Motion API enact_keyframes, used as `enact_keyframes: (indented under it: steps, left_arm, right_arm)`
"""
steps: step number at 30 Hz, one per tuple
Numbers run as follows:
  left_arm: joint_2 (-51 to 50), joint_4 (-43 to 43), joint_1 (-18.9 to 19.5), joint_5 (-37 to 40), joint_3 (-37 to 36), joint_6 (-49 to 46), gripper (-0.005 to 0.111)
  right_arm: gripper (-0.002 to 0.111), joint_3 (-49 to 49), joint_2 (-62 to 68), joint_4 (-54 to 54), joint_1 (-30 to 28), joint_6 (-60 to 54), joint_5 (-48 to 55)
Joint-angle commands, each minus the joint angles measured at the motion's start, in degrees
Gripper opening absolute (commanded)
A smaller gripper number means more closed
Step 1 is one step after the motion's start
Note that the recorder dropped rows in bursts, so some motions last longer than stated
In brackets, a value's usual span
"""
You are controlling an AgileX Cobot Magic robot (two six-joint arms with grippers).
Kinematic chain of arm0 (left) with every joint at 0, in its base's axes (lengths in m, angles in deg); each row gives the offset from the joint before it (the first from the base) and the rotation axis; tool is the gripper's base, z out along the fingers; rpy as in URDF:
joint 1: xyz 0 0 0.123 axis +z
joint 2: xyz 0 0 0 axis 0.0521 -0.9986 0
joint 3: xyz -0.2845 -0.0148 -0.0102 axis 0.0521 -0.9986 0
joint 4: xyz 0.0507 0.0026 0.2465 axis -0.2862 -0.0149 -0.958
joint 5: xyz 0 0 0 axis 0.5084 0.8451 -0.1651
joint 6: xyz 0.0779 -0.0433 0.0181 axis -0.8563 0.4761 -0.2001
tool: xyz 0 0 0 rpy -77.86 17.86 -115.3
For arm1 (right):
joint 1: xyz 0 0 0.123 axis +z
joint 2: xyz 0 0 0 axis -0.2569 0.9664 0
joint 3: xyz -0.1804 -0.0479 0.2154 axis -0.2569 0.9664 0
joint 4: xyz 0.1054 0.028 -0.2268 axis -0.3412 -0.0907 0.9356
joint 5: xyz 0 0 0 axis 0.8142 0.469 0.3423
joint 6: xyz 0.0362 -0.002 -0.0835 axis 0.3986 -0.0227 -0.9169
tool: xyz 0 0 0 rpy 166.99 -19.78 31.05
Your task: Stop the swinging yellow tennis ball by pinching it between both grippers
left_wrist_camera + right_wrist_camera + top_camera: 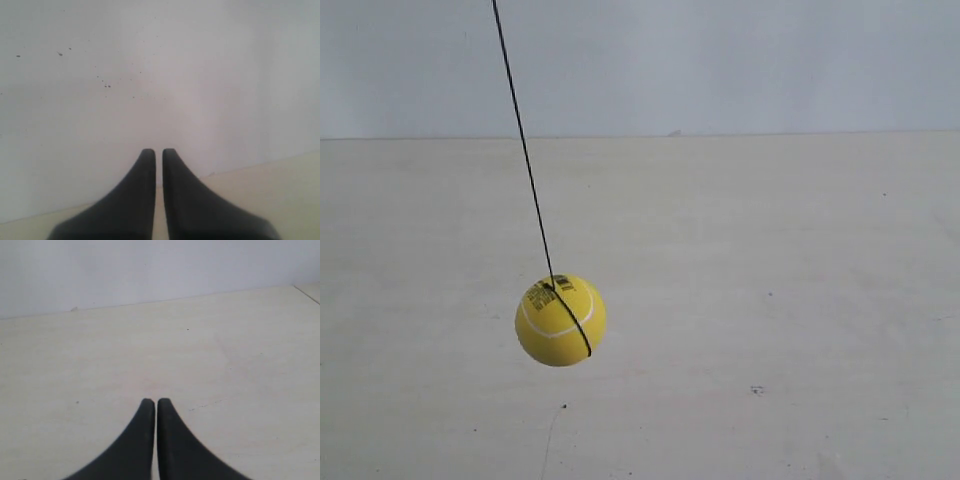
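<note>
Pale cream tabletop [770, 300] with a plain light grey-blue wall [720, 60] behind it, pretty bare setup. Starting at the claws: the left gripper [158, 150] has its two black tapered fingers [137, 200] pulled in nearly together, with just a thin slit of light between them, and nothing is pinched in there. Past its tips the left wrist view is mostly whitish wall with a few dark specks [106, 85], plus a strip of the cream table along the edge of the shot. The right gripper [156, 400] is the same deal, black fingers [175, 445] closed up with only a hairline gap, holding nothing, and it's aimed across the open tabletop toward where the table meets the wall. The yellow tennis ball [560, 320] only shows in the exterior view, toward the lower left of that shot, hanging over the table on a thin black string [525, 150]. The string isn't plumb: it slants from the top edge down and to the right to reach the ball. A thin black band [578, 325] wraps the ball, there's a curved white seam [555, 333], and a black barcode-type print [545, 292] near the top. How far the ball is from either gripper, I can't tell.
</note>
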Motion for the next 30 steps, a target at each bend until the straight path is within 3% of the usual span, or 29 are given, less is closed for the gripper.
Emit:
enact_keyframes:
  steps: [1, 9, 30]
  left_arm:
    - [0.1, 0.1, 0.1, -0.1, -0.3, 0.7, 0.005]
    - [0.1, 0.1, 0.1, -0.1, -0.3, 0.7, 0.005]
    - [0.1, 0.1, 0.1, -0.1, -0.3, 0.7, 0.005]
  right_arm:
    - [0.0, 0.0, -0.4, 0.6, -0.2, -2.1, 3.8]
    - [0.0, 0.0, -0.4, 0.7, -0.2, -16.1, 2.6]
    - [0.0, 0.0, -0.4, 0.6, -0.2, -13.9, 2.7]
